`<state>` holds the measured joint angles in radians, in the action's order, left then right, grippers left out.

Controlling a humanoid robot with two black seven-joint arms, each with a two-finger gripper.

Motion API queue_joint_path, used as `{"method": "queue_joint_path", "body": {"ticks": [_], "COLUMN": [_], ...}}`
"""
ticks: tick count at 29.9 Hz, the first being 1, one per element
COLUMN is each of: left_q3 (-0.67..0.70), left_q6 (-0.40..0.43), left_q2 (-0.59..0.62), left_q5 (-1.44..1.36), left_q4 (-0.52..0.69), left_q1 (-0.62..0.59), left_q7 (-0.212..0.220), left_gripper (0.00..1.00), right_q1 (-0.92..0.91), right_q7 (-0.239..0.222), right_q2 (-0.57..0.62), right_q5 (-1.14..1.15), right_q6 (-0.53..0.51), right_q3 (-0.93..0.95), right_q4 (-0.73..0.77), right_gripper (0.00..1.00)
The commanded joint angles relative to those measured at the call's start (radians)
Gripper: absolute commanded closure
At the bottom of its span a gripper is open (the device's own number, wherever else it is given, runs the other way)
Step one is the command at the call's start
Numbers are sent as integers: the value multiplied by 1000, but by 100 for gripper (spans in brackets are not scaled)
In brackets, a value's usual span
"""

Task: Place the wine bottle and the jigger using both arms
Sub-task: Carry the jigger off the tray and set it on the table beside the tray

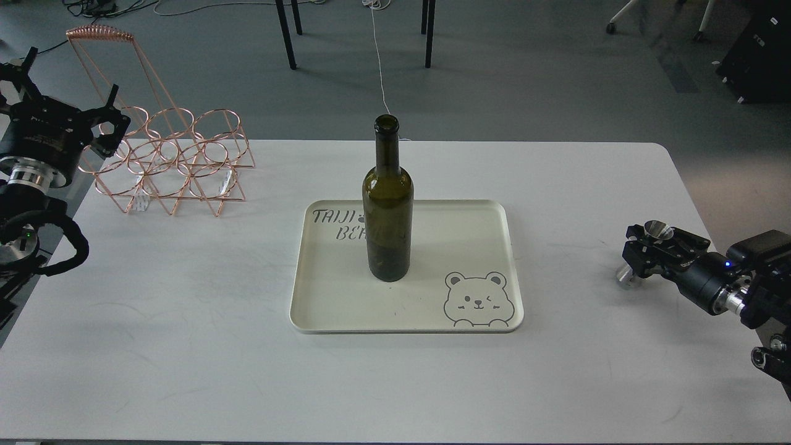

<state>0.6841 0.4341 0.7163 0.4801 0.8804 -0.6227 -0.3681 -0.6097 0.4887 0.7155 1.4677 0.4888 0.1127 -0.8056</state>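
The wine bottle [388,210], dark olive green with no label, stands upright on the cream tray [469,235], left of the tray's middle. My right gripper [646,254] is over the right side of the table, well to the right of the tray, shut around the waist of the jigger [657,231]. The jigger is about upright, with its lower cup [625,277] close to the table top. My left gripper [71,89] is at the far left edge beside the copper rack, with its fingers spread and nothing in it.
A copper wire bottle rack [176,157] with a tall handle stands at the table's back left. The white table [185,346] has rounded corners; its right edge is close to my right arm. Chair legs and cables are on the floor behind.
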Motion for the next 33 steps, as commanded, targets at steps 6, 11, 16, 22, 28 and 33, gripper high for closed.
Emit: {"method": "queue_joint_path", "body": {"ticks": [6,11,16,22,28,33], "left_q3": [2,2,5,5,5,6], "left_q6": [0,0,-8,-9,-8,-6], "left_q2": [3,3,3,11,19,40], "left_q5": [0,2,0,2,2,2], "left_q4": [-1,0,0,2,6,6], "left_q1": [0,0,0,-2,0,0], "left_q7": [-2,-2,-2,-2,-2,-2], "left_gripper": [2,2,2,2,2,2], "right_q1": [-7,-8,1,2,18,18], "right_q7": [0,0,0,0,0,0], "right_q2": [-8,-4,4,51,176,283], "right_q5": [-1,-1,-1,-6,-13,-61], "right_q6": [0,0,0,0,0,0], "right_q3": [-5,-10,-13,-13,-11,-4], "right_q4": [0,-7,-13,-61,-193,-267], "right_gripper": [68,62,53,41,20,14]}}
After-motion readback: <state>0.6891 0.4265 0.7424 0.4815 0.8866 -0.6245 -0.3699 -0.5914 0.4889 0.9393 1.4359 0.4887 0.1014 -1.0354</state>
